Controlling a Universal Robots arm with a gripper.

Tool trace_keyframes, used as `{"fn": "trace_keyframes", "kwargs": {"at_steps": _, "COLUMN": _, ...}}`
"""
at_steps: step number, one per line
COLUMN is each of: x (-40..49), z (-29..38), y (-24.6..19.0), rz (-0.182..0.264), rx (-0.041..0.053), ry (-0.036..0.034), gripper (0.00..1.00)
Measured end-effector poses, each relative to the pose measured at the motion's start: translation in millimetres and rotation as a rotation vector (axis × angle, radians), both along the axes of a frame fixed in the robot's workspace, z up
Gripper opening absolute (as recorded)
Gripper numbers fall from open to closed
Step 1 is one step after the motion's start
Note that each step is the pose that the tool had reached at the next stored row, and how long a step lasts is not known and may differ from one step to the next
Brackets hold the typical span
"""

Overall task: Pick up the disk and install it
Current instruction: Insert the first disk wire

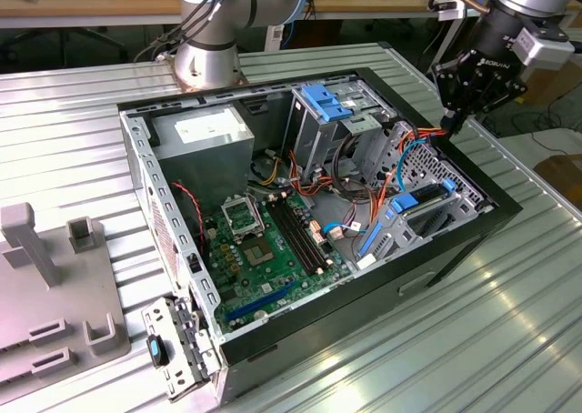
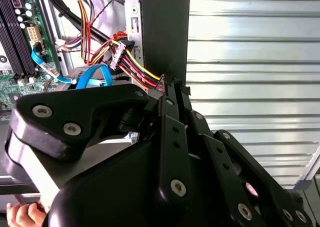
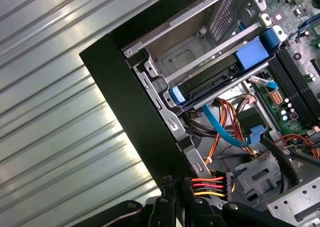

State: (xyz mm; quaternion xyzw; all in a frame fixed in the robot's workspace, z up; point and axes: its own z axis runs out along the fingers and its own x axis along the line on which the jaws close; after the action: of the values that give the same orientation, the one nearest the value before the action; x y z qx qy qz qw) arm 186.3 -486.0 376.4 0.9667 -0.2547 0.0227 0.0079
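An open computer case (image 1: 455,249) lies on its side on a ribbed metal table (image 1: 509,340), its boards and wiring exposed. My gripper (image 1: 452,120) hangs at the case's rim, by the corner on the exterior view's right. Its fingers are drawn together to a point, and I see cables between them. A bundle of red, orange and yellow cables (image 3: 212,184) is held at the fingertips in the first wrist view. The disk (image 3: 210,81) is a flat grey slab with bright blue rails at either end. It lies inside the metal drive cage (image 3: 200,42) in that same corner of the case, below the gripper and apart from it. I judge this to be a hold on the cables, with no grasp of the disk made yet. Taking the disk calls for the fingers to part, clear the cables and the cage wall, and line up across the disk's rails.
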Motion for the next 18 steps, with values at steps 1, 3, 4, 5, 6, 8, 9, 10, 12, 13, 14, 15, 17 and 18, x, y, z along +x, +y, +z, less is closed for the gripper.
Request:
{"fn": "trace_keyframes", "kwargs": {"at_steps": 1, "x": 0.0, "z": 0.0, "y": 0.0, "rz": -0.006, "rx": -0.0001, "ry": 0.0, "gripper": 0.17}}
{"fn": "trace_keyframes", "kwargs": {"at_steps": 3, "x": -0.1, "z": 0.0, "y": 0.0, "rz": -0.026, "rx": -0.0001, "ry": 0.0, "gripper": 0.17}}
{"fn": "trace_keyframes", "kwargs": {"at_steps": 4, "x": -0.1, "z": 0.0, "y": 0.0, "rz": -0.045, "rx": 0.0, "ry": 0.0, "gripper": 0.17}}
{"fn": "trace_keyframes", "kwargs": {"at_steps": 5, "x": -0.1, "z": 0.0, "y": 0.0, "rz": -0.061, "rx": -0.0001, "ry": 0.0, "gripper": 0.17}}
{"fn": "trace_keyframes", "kwargs": {"at_steps": 6, "x": -0.1, "z": 0.0, "y": 0.0, "rz": -0.071, "rx": -0.0001, "ry": 0.0, "gripper": 0.17}}
{"fn": "trace_keyframes", "kwargs": {"at_steps": 8, "x": -0.1, "z": 0.0, "y": 0.0, "rz": -0.104, "rx": -0.0001, "ry": 0.0, "gripper": 0.17}}
{"fn": "trace_keyframes", "kwargs": {"at_steps": 9, "x": -0.1, "z": 0.0, "y": 0.0, "rz": -0.117, "rx": -0.0001, "ry": 0.0, "gripper": 0.17}}
{"fn": "trace_keyframes", "kwargs": {"at_steps": 10, "x": -0.1, "z": 0.0, "y": 0.0, "rz": -0.126, "rx": 0.0, "ry": 0.0, "gripper": 0.17}}
{"fn": "trace_keyframes", "kwargs": {"at_steps": 12, "x": -0.1, "z": 0.0, "y": 0.3, "rz": -0.165, "rx": -0.0001, "ry": 0.0, "gripper": 0.17}}
{"fn": "trace_keyframes", "kwargs": {"at_steps": 13, "x": -0.1, "z": -0.1, "y": 0.3, "rz": -0.186, "rx": -0.0002, "ry": 0.0, "gripper": 0.17}}
{"fn": "trace_keyframes", "kwargs": {"at_steps": 14, "x": -0.1, "z": -0.2, "y": 0.4, "rz": -0.195, "rx": 0.0, "ry": 0.0, "gripper": 0.17}}
{"fn": "trace_keyframes", "kwargs": {"at_steps": 15, "x": -0.1, "z": -0.3, "y": 0.4, "rz": -0.202, "rx": 0.0, "ry": 0.0, "gripper": 0.17}}
{"fn": "trace_keyframes", "kwargs": {"at_steps": 17, "x": -0.1, "z": -0.5, "y": 0.4, "rz": -0.234, "rx": -0.0001, "ry": 0.0, "gripper": 0.17}}
{"fn": "trace_keyframes", "kwargs": {"at_steps": 18, "x": -0.1, "z": -0.5, "y": 0.5, "rz": -0.245, "rx": -0.0002, "ry": 0.0, "gripper": 0.17}}
